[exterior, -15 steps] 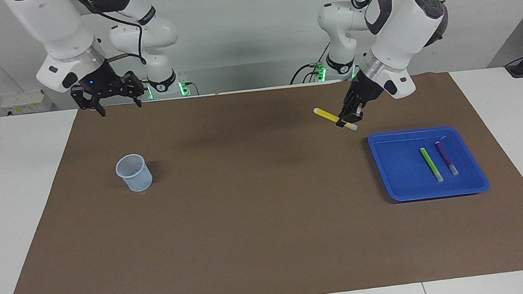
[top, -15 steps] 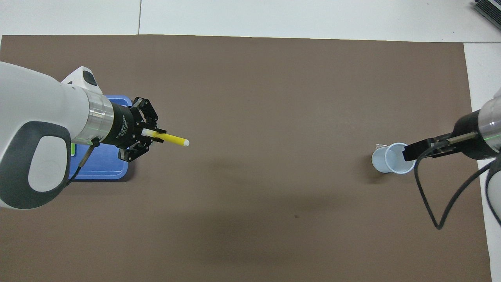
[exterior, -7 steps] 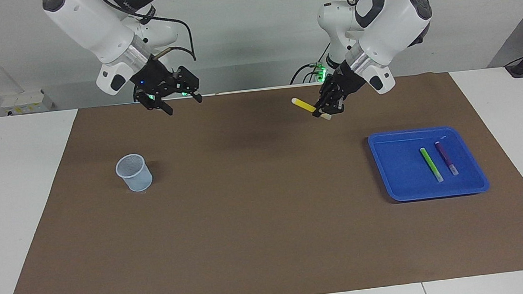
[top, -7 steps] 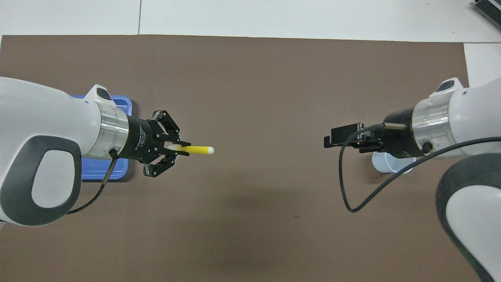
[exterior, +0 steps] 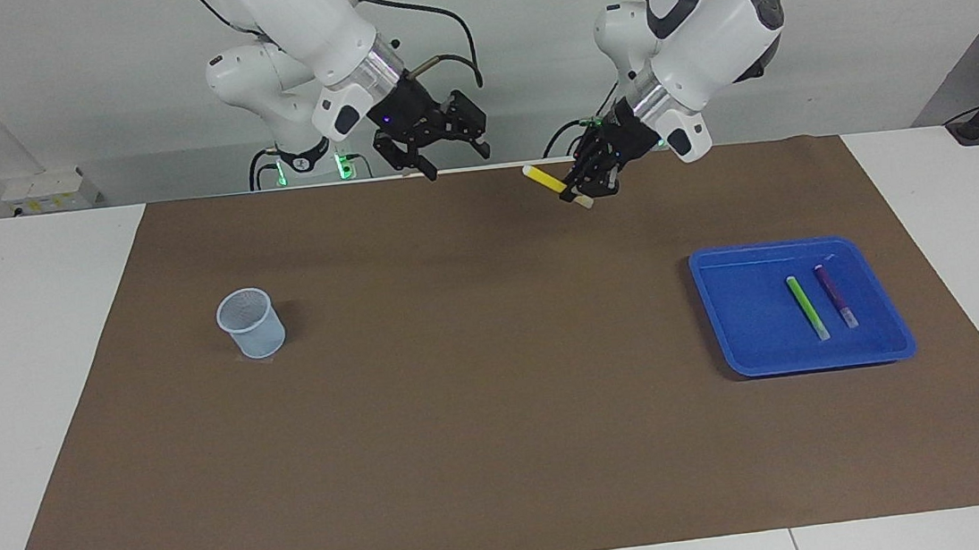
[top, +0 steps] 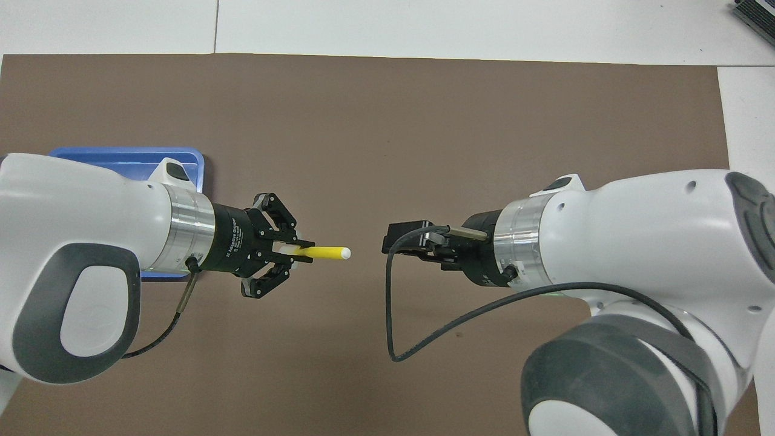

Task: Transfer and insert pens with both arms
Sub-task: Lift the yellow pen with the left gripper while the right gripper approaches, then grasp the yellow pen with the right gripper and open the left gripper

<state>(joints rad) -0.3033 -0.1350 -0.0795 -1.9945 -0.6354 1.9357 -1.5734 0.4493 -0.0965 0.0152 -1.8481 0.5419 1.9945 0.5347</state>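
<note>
Facing: my left gripper [exterior: 582, 190] pinches the yellow pen [exterior: 545, 178] mid-air over the mat, tip toward the right gripper [exterior: 432, 141], whose jaws are spread, I'd say for handover. Overhead: pen [top: 327, 251] points at the right gripper [top: 393, 239], small gap left; green [exterior: 807, 307] and purple [exterior: 835, 295] wait in the tray [exterior: 728, 324].

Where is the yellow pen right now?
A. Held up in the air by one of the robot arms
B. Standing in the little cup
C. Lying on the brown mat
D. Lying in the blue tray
A. The left end effector is shut on the yellow pen, up over the brown mat; only the green pen and purple pen lie in the blue tray.
</note>
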